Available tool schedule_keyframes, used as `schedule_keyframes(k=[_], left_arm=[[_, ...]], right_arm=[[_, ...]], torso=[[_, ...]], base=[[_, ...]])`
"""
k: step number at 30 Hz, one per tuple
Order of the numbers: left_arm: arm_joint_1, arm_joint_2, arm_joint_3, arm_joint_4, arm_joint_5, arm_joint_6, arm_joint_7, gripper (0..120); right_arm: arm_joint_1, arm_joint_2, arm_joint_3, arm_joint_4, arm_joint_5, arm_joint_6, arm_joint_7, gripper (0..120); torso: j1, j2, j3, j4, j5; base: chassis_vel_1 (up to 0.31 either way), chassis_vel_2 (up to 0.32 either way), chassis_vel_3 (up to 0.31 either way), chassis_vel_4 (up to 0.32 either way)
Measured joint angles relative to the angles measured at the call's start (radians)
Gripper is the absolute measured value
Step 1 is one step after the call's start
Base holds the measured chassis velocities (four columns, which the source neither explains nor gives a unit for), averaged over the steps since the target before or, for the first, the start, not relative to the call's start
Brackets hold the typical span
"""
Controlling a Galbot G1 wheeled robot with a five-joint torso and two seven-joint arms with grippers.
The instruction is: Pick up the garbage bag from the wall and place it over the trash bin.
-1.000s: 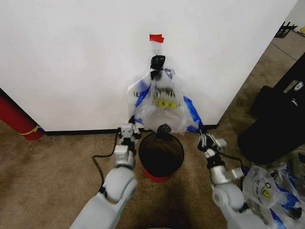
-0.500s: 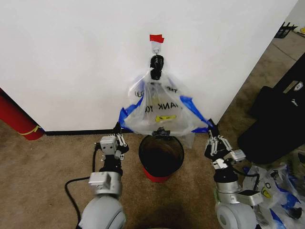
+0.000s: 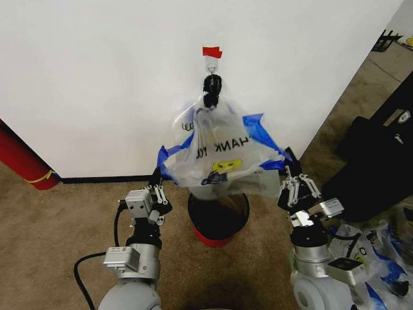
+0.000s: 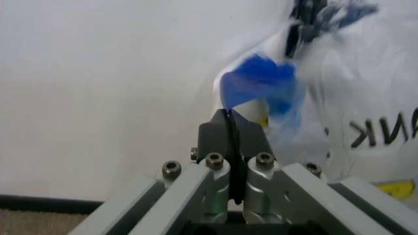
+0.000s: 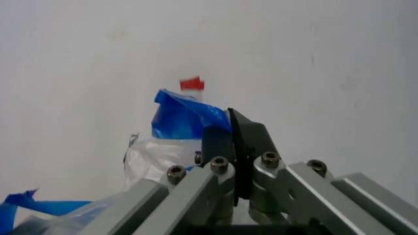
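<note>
The garbage bag (image 3: 258, 123), thin clear plastic with blue patches and a yellow print, hangs below the hook (image 3: 211, 62) on the white wall (image 3: 97, 77). It is stretched wide just above the black mesh trash bin (image 3: 242, 208). My left gripper (image 3: 157, 174) is shut on the bag's left blue corner, and my right gripper (image 3: 288, 163) is shut on its right blue corner. The left wrist view has that gripper (image 4: 227, 119) pinching blue plastic (image 4: 258, 81). In the right wrist view the gripper (image 5: 230, 122) pinches a blue edge (image 5: 179, 115).
A whitish bag with black lettering (image 3: 226, 143) and a black knot (image 3: 211, 87) hangs from the same hook under red tape (image 3: 211, 51). A red cylinder (image 3: 22, 161) leans at the left baseboard. A black case (image 3: 381, 161) and loose bags (image 3: 368, 252) lie right.
Both grippers have come back from the wall, moved apart and risen, each with a blue corner. The bag's lower edge has spread wide and lifted off the bin's rim.
</note>
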Motion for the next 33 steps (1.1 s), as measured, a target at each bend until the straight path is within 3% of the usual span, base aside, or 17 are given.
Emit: schedule_keyframes(k=[17, 33], left_arm=[[0.024, 0.007, 0.000, 0.110, 0.063, -0.043, -0.021, 0], [0.123, 0.088, 0.066, 0.109, 0.123, -0.094, 0.047, 0]], right_arm=[[0.048, -0.019, -0.074, -0.198, -0.006, 0.019, -0.035, 0], [-0.067, -0.250, -0.006, -0.195, -0.015, -0.036, 0.045, 0]], torso=[[0.000, 0.000, 0.000, 0.0001, 0.0001], [0.000, 0.000, 0.000, 0.0000, 0.0003]], base=[[0.000, 0.000, 0.000, 0.000], [0.000, 0.000, 0.000, 0.000]])
